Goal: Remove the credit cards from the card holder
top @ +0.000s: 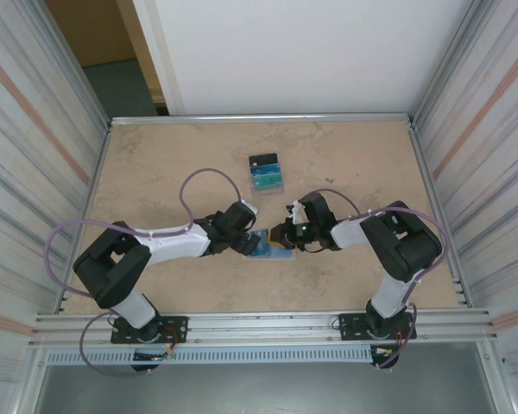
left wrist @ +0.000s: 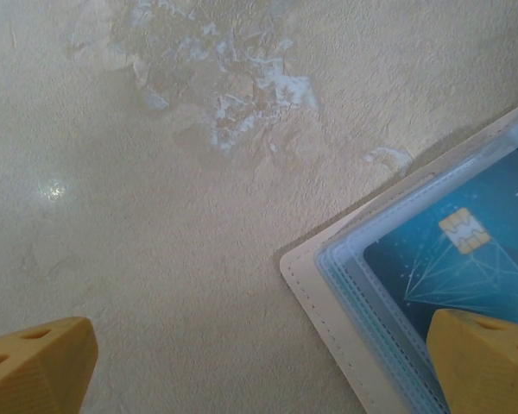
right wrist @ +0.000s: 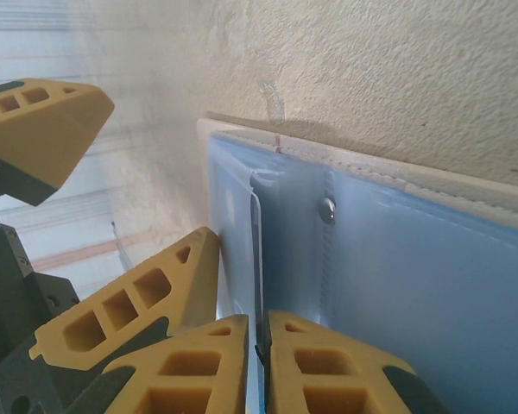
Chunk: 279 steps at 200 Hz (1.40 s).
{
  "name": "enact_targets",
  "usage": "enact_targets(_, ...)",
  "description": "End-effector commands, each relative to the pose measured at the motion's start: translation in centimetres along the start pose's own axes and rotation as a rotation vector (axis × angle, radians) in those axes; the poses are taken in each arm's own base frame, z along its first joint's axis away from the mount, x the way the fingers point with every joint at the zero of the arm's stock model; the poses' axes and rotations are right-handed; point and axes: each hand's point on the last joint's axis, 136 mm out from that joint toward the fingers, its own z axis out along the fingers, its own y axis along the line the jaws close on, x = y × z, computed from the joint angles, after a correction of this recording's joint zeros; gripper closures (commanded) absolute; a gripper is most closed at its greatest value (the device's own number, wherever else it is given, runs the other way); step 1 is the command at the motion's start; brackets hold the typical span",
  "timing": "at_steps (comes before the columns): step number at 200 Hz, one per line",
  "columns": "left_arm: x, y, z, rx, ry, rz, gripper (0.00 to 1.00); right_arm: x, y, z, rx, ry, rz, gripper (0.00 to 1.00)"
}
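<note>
card holder (left wrist: 354,285): open, flat, pale-blue inside | blue credit card (left wrist: 475,259): seemingly sleeved

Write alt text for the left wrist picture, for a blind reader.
An open card holder pokes in from the lower right, a blue credit card with a gold chip tucked in its clear pocket. The left claw is open, its yellow fingertips in the bottom corners, one over the holder, above a speckled table.

At six o'clock the right gripper (right wrist: 259,326) has its yellow fingertips almost together, with a thin dark edge running into the slit between them. The card holder (right wrist: 397,276) lies open, pale blue inside, with a metal snap (right wrist: 327,208) near the centre. Toward nine o'clock the left gripper (right wrist: 160,172) gapes wide, one finger (right wrist: 155,297) at the holder's edge.
</note>
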Motion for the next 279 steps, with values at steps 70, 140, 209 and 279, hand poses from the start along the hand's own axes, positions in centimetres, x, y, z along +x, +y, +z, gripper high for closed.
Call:
enact_targets(70,1.7,0.4,0.5,-0.041,0.073,0.023,0.01,0.1,0.3,-0.3,-0.038,-0.003,0.004,0.95)
enact_targets(140,1.7,0.7,0.4,-0.053,0.076,0.025,0.01,0.0,-0.5,-1.1,0.021,-0.025,-0.009,1.00)
enact_targets(209,0.9,0.5,0.2,-0.041,0.056,0.027,0.01,-0.3,-0.9,-1.6,0.096,-0.030,-0.027,1.00)
enact_targets(279,-2.1,-0.5,-1.2,0.025,-0.036,-0.003,0.01,-0.5,0.0,-1.2,0.093,-0.029,-0.040,0.95)
